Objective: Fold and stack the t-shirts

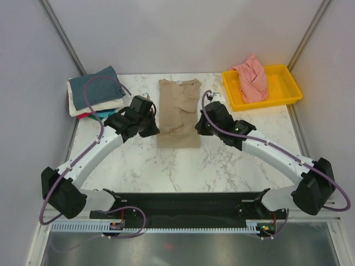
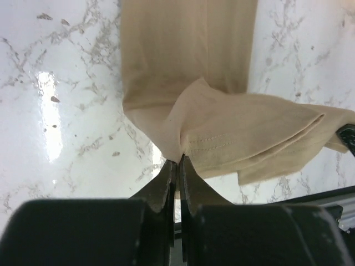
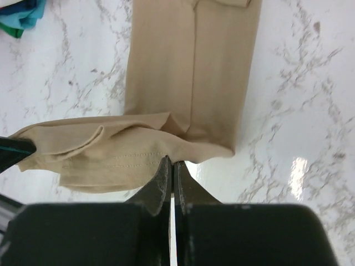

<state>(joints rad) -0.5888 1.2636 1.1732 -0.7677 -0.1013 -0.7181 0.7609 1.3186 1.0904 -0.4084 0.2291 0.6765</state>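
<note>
A tan t-shirt (image 1: 178,111) lies folded into a long strip in the middle of the table, its near end lifted and doubled back. My left gripper (image 1: 157,131) pinches the near left corner of that end, and its jaws are shut on the cloth (image 2: 178,158). On the near right corner my right gripper (image 1: 196,129) is shut on the hem (image 3: 171,160). A stack of folded t-shirts (image 1: 95,91) sits at the far left, slate-blue on top, then cream, teal and red. A salmon-pink t-shirt (image 1: 252,77) lies crumpled in the tray.
The yellow plastic tray (image 1: 288,83) stands at the far right corner. Grey walls close in the table on the left, back and right. In the right wrist view, the stack's teal edge (image 3: 22,16) shows at top left.
</note>
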